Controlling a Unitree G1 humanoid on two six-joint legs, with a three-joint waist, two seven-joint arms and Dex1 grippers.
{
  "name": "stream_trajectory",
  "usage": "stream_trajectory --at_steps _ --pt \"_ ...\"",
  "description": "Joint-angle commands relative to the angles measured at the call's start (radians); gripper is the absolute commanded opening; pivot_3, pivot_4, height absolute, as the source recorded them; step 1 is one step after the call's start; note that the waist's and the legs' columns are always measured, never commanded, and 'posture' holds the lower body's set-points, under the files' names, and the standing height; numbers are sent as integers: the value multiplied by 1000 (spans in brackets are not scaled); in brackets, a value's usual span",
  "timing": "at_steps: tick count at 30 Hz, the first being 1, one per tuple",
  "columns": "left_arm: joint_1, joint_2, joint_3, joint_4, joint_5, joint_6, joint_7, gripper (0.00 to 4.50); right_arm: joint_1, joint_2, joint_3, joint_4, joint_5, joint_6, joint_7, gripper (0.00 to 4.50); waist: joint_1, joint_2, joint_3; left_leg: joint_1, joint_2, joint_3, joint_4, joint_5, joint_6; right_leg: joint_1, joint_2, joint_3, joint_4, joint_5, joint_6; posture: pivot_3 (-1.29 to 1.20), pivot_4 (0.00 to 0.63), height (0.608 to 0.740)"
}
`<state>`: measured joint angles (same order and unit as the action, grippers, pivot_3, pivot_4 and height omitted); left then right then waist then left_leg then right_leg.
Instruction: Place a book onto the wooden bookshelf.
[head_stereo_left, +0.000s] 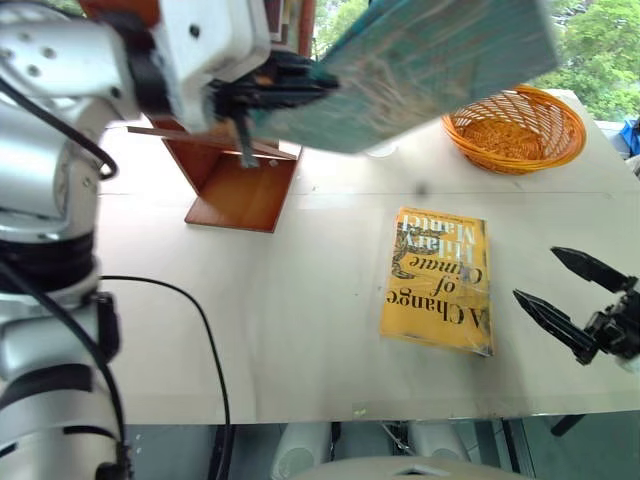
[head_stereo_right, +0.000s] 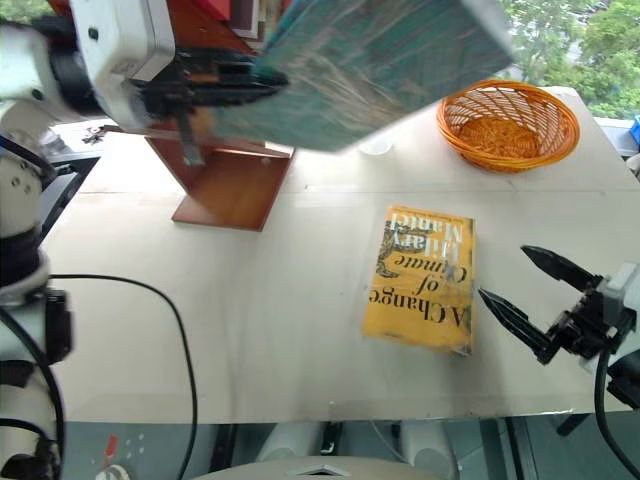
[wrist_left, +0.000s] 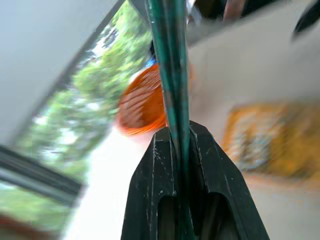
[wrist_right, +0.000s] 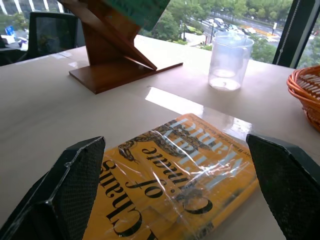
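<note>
- Pale table (head_stereo_left: 300, 330) beside large windows, with green trees outside; on it an orange wicker basket (head_stereo_left: 515, 128), a clear plastic jug (wrist_right: 229, 62) and a yellow book (head_stereo_left: 437, 281) lying flat in glossy wrap.
- Held high above the table: the teal book (head_stereo_left: 420, 65), pinched at one edge only by the left gripper (head_stereo_left: 262, 88), fingers closed tight on it, as the left wrist view confirms.
- Risk of slipping: smooth plastic wrap and a grip near one edge, most of the book hanging out to the side; could rotate in the fingers or drop on the table.
- Wooden bookshelf (head_stereo_left: 235, 180) standing just below and behind the held book, tilted, with slanted panels; risk of hitting a panel edge with the book corner on the way in, and of pushing the shelf along the table.
- Risk of bad landing: if released while not aligned with the slanted board, likely to slide off or fall out of the shelf.
- Jug near the shelf and under the far end of the book; easily knocked if the book swings wide.
- Right gripper (head_stereo_left: 570, 295) hovering low beside the yellow book, fingers spread wide and empty; could nudge that book if moved inward.
</note>
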<state>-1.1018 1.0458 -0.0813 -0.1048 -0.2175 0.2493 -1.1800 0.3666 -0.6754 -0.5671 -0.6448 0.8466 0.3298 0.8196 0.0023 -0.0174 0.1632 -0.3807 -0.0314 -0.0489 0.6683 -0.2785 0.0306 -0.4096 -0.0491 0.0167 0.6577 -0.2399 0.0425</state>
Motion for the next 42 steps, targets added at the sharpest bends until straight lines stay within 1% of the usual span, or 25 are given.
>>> stream_trajectory --at_steps 1,4,8,10,13,15,18,19,20,22,23,24,27,29,31,33,34,36,37,38,39,40,41,42 --pt "-37 99 -8 198 181 -273 -27 85 -45 -17 24 7 14 4 16 4500 -9 1 0 0 0 0 -1 -1 2 0 1 0 0 0 0 0 150 740" --pt "-47 169 -31 317 271 -390 -55 85 -89 -23 53 22 7 7 24 4500 -11 -1 1 -2 1 -2 0 -1 2 -1 5 -2 0 0 0 0 150 740" --pt "-51 234 -58 409 367 -404 -91 85 -142 -39 66 16 24 18 31 4500 -11 -3 3 -4 0 -1 2 -3 5 -2 4 -4 0 0 1 0 150 740" --pt "-22 256 -63 404 376 -382 -132 85 -165 -46 70 3 36 20 31 4500 -13 -6 4 -4 -1 -1 2 -3 6 -2 4 -5 0 -1 2 0 150 740" --pt "26 278 -52 388 393 -311 -138 85 -210 -51 64 -27 88 32 6 4500 -18 -6 4 -4 0 -1 2 -3 6 -2 3 -5 0 -1 2 0 150 740" --pt "58 276 -43 392 394 -296 -125 85 -251 -54 72 -39 111 38 -11 4500 -26 -6 5 -3 1 0 2 -3 6 -2 4 -4 1 -1 2 0 150 740" --pt "110 254 -28 399 356 -271 -128 85 -294 -62 95 -43 114 44 -17 4500 -37 -6 5 -1 1 0 2 -3 6 -2 5 -3 4 -1 2 0 150 740" --pt "130 254 -22 399 350 -269 -126 821 -306 -61 99 -41 118 45 -20 4500 -39 -6 5 -1 1 0 2 -3 6 -2 5 -3 4 -1 2 0 150 740" --pt "143 250 -8 397 340 -262 -116 1105 -316 -61 103 -38 123 48 -23 4500 -40 -5 5 -1 1 0 2 -3 6 -2 5 -3 4 -1 2 0 150 740" --pt "167 251 26 386 315 -268 -106 2012 -332 -65 116 -39 126 56 -24 4500 -39 -6 5 -1 1 0 2 -3 6 -2 5 -3 5 -1 2 0 150 740" --pt "189 259 59 367 283 -267 -111 2690 -344 -65 129 -39 128 61 -26 4500 -38 -6 5 -1 1 0 2 -3 6 -2 5 -3 4 -1 2 0 150 740" --pt "217 269 92 345 249 -265 -119 2984 -355 -64 141 -37 126 63 -27 4500 -38 -6 5 -2 1 0 3 -3 6 -2 4 -4 4 -1 2 0 150 740" --pt "275 252 227 217 64 -72 -158 2984 -386 -55 167 -20 123 66 -28 4500 -36 -9 7 -3 1 0 3 -3 6 -3 1 -3 3 -1 2 0 150 740" --pt "288 254 313 106 -107 184 -175 2984 -401 -52 184 -9 119 66 -24 4500 -34 -10 8 -4 1 -1 4 -3 6 -3 0 -4 2 0 2 0 150 740" --pt "271 274 394 -15 -343 498 -188 2984 -419 -54 196 2 120 70 -18 4500 -32 -10 8 -6 1 -3 4 -3 6 -3 0 -5 1 0 2 0 150 740" --pt "216 292 455 -110 -631 800 -162 2984 -438 -56 202 15 125 75 -16 4500 -31 -11 8 -6 1 -3 4 -3 6 -3 0 -5 1 -1 2 0 150 740" --pt "190 276 475 -141 -738 895 -119 2984 -444 -59 203 18 126 78 -12 4500 -31 -11 9 -6 1 -4 5 -3 6 -3 1 -6 1 -1 2 0 150 740" --pt "205 217 503 -204 -871 991 -27 2984 -451 -65 200 21 129 85 -11 4500 -31 -10 9 -5 0 -4 5 -3 6 -2 1 -7 2 -1 3 0 150 740" --pt "289 134 512 -283 -884 974 51 2984 -441 -68 198 18 122 88 -12 4500 -30 -9 10 -4 0 -3 4 -3 6 -2 2 -7 2 -1 3 0 150 740" --pt "347 77 519 -338 -893 965 109 2984 -434 -70 196 15 117 90 -14 4500 -29 -7 9 -3 0 -3 4 -3 6 -1 2 -7 3 -1 4 0 150 740" --pt "429 -36 527 -395 -908 925 203 2984 -413 -74 190 11 101 91 -14 4500 -21 0 6 -2 0 -3 4 -3 6 -1 2 -5 5 -1 3 0 150 740" --pt "517 -109 508 -448 -900 911 264 2984 -388 -79 180 10 87 96 -20 4500 -15 6 2 2 0 -3 5 -3 6 3 -2 -2 5 -2 3 0 150 740" --pt "597 -193 470 -500 -843 864 343 2984 -343 -89 165 14 56 97 -16 4500 -13 7 1 3 0 -2 3 -3 5 4 -2 -1 4 -1 3 0 150 740" --pt "666 -260 434 -537 -793 828 412 2984 -295 -97 151 19 18 92 -11 4500 -11 5 1 3 0 -2 4 -3 5 4 -3 -1 4 -1 3 0 150 740"
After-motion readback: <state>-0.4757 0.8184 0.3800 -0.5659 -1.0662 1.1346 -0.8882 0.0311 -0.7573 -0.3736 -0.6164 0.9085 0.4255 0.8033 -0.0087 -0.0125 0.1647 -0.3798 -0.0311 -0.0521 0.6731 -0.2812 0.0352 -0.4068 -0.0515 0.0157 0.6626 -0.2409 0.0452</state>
